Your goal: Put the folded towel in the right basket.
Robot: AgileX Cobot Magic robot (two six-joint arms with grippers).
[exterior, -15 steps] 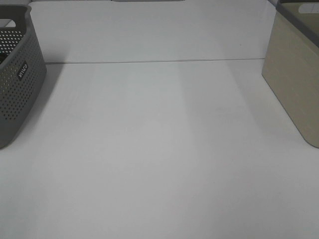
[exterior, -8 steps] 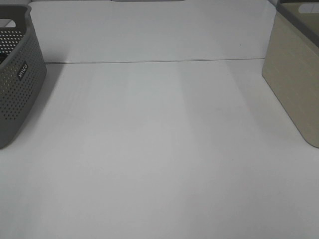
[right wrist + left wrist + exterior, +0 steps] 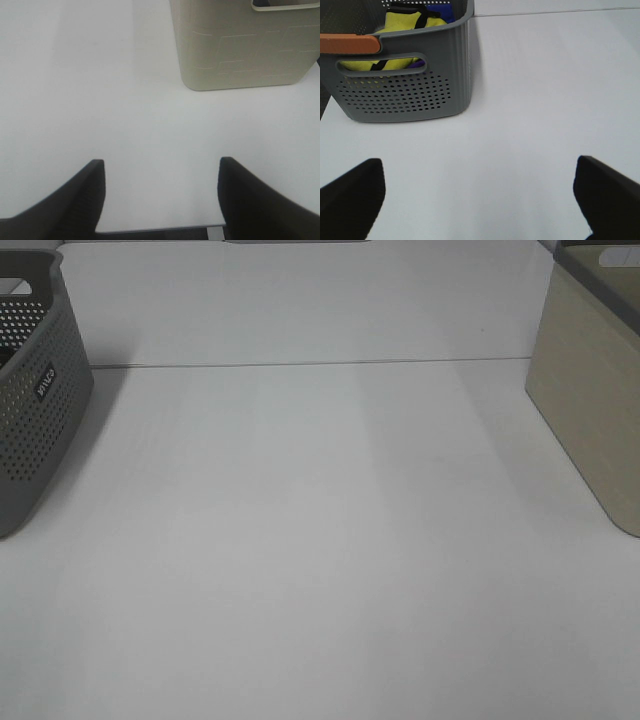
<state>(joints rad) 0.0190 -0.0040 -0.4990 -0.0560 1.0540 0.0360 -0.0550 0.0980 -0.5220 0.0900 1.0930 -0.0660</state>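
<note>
We see a plain white table (image 3: 320, 540) with a thin seam running across its far part. On it stand a grey perforated plastic basket (image 3: 35, 390) at the left edge and a beige smooth-walled basket (image 3: 590, 390) at the right edge, well apart.

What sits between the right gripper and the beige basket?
Nothing visible. In the right wrist view only bare table lies between the open right gripper and the beige basket. No towel shows on the table in any view.
</note>
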